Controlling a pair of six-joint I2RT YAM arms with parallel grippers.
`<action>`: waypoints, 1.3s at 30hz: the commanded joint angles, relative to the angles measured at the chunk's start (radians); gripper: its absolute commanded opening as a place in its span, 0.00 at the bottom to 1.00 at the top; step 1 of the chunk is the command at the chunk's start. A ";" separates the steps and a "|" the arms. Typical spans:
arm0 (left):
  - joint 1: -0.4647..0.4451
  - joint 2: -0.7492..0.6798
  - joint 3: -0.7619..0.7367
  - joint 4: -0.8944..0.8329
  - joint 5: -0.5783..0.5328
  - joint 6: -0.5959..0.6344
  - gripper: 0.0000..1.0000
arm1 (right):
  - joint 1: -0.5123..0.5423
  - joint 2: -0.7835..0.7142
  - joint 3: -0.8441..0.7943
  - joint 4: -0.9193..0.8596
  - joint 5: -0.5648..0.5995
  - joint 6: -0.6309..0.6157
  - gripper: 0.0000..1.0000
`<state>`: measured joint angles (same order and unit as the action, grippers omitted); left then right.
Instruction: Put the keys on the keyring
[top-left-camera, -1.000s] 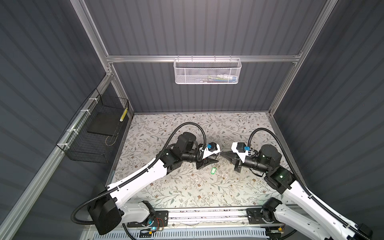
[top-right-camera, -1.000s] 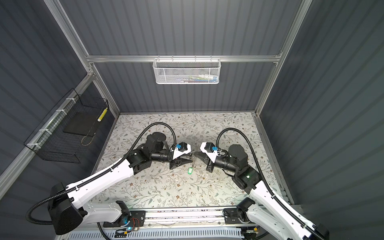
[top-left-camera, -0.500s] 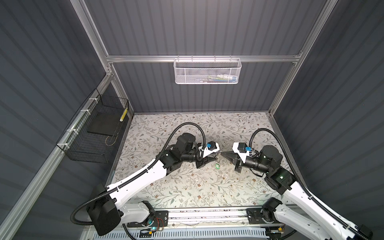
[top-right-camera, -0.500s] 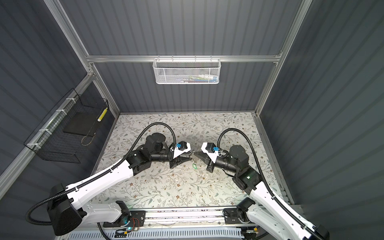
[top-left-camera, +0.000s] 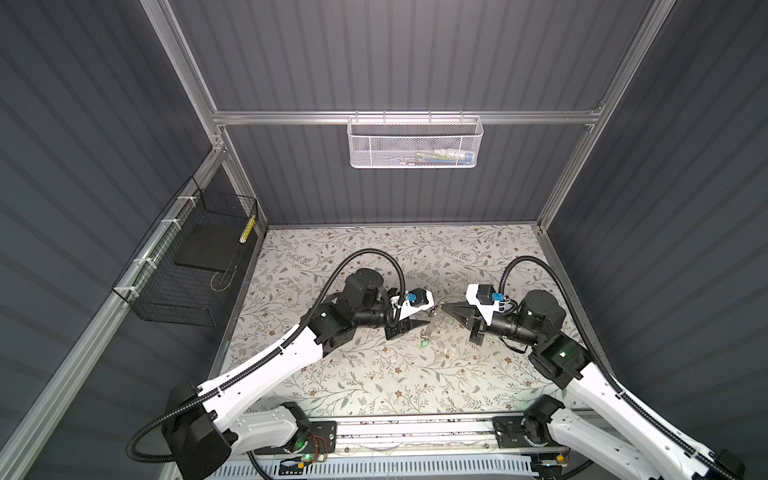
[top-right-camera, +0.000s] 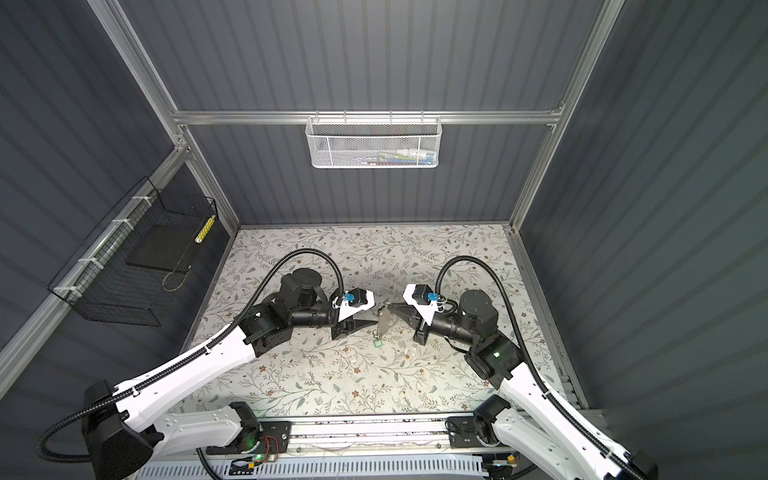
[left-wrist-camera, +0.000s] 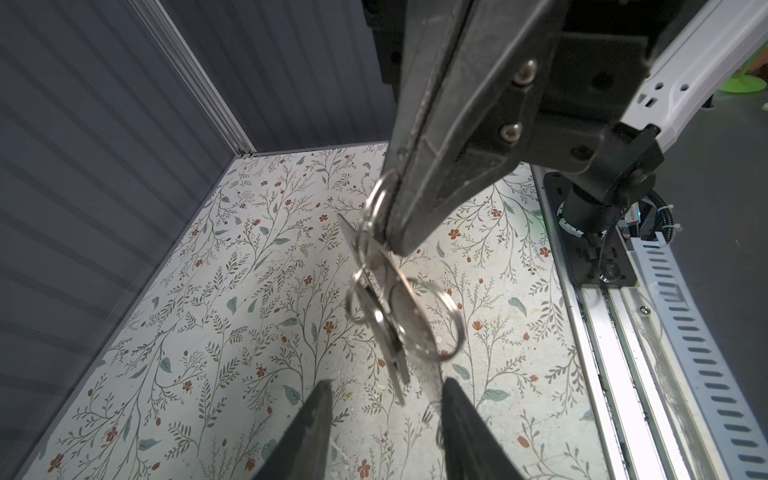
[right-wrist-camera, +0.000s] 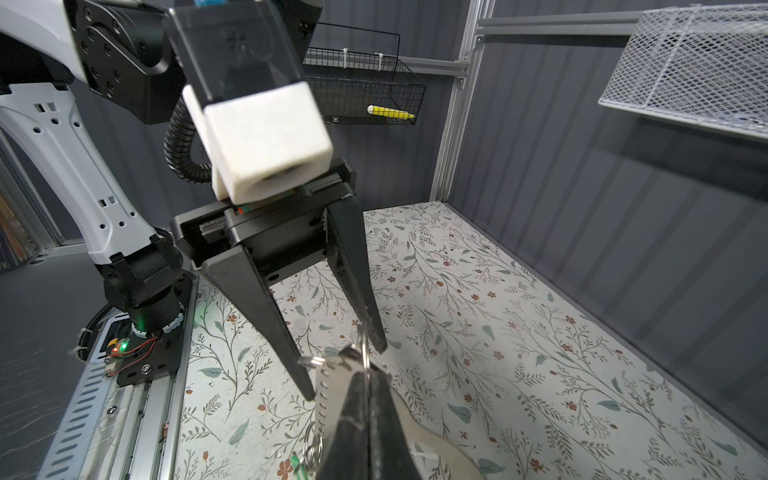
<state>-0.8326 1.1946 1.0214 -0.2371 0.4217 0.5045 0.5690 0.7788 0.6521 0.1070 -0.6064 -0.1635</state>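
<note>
**Above the mat, between the arms: one key apparently threaded, bunch not yet set down**

Between the two arms, above the flowered mat (top-left-camera: 374, 374), holds a small metal bunch in the air with the right gripper (left-wrist-camera: 397, 245), pressed together on the top ring (left-wrist-camera: 374, 199). Carries under that ring a flat silver key (left-wrist-camera: 386, 324) and a wider ring (left-wrist-camera: 456, 328), hanging freely. Shows the keyring (top-right-camera: 377, 343) lowest of all, by its green tag (top-left-camera: 424, 343), just under the key; cannot tell whether touches the mat. Places the left gripper (left-wrist-camera: 388, 384) opposite, with jaws spread on either side of the key and pinching nothing. Seems mostly finished for this key: appears to sit already on the rings, though cannot confirm the exact threading. Finds no loose key on the mat in both top views, so cannot say anything about further keys. Probably needs only a check and a gentle lowering of the bunch.
</note>
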 joint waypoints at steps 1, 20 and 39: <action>-0.007 -0.031 -0.011 -0.057 -0.026 0.057 0.45 | -0.006 -0.010 -0.007 0.040 -0.021 0.010 0.00; -0.020 0.031 -0.014 0.104 0.062 -0.090 0.38 | -0.009 -0.001 -0.005 0.058 -0.016 0.018 0.00; -0.038 0.062 -0.004 0.136 0.069 -0.106 0.26 | -0.010 -0.007 -0.012 0.074 -0.023 0.033 0.00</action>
<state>-0.8646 1.2495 1.0191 -0.1101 0.4866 0.4057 0.5632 0.7788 0.6468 0.1349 -0.6071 -0.1459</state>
